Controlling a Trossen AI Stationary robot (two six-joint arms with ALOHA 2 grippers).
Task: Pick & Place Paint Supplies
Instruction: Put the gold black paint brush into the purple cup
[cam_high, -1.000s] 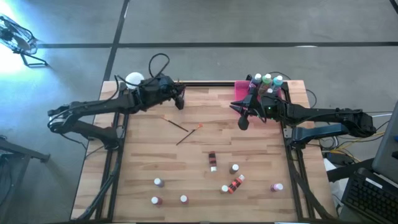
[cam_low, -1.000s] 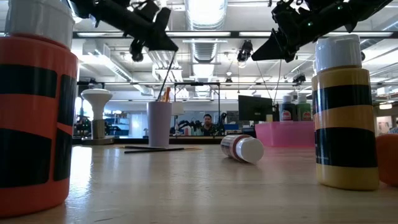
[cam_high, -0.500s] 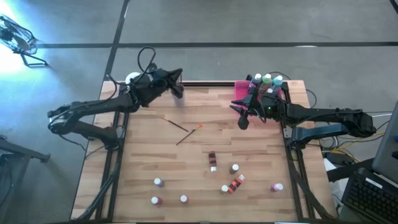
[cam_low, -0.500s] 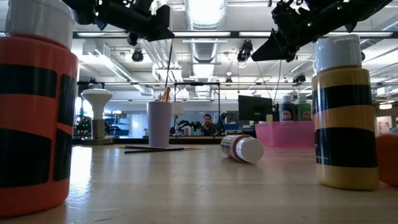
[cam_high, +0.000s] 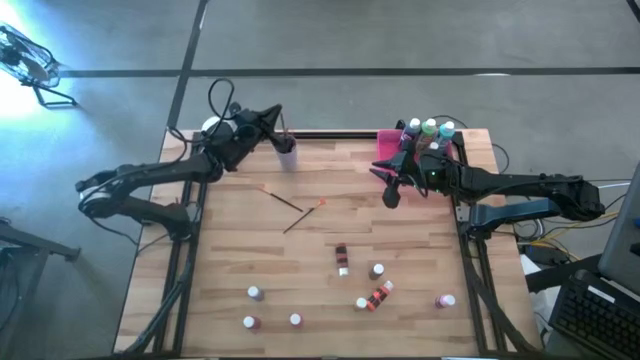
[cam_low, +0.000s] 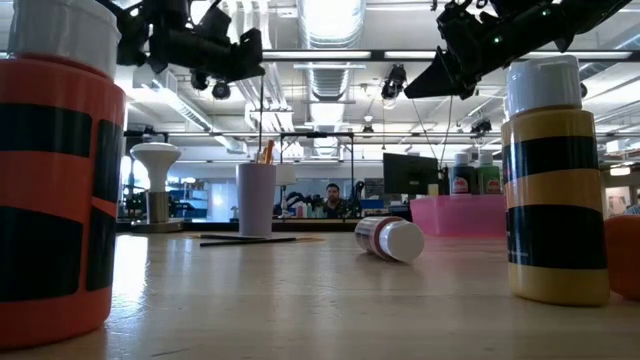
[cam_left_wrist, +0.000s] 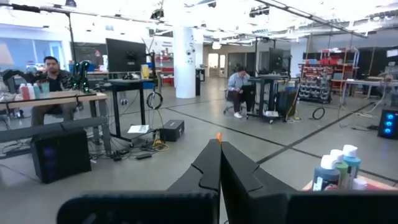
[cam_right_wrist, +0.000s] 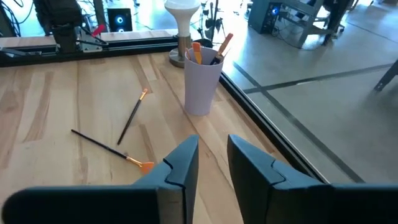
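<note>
Overhead: scattered bottles (cam_high: 376, 270).

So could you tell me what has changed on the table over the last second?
The left hand, shut on a thin brush, has swung from in front of the lilac cup toward the table's back-left edge, above the cup. The right hand, the two crossed brushes and the scattered bottles stayed put.

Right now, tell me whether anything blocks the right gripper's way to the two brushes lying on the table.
Nothing visible does. The right gripper hangs beside the pink tray, and only bare wood lies between it and the two crossed brushes. The lilac cup stands off to the side, near the left gripper.
</note>
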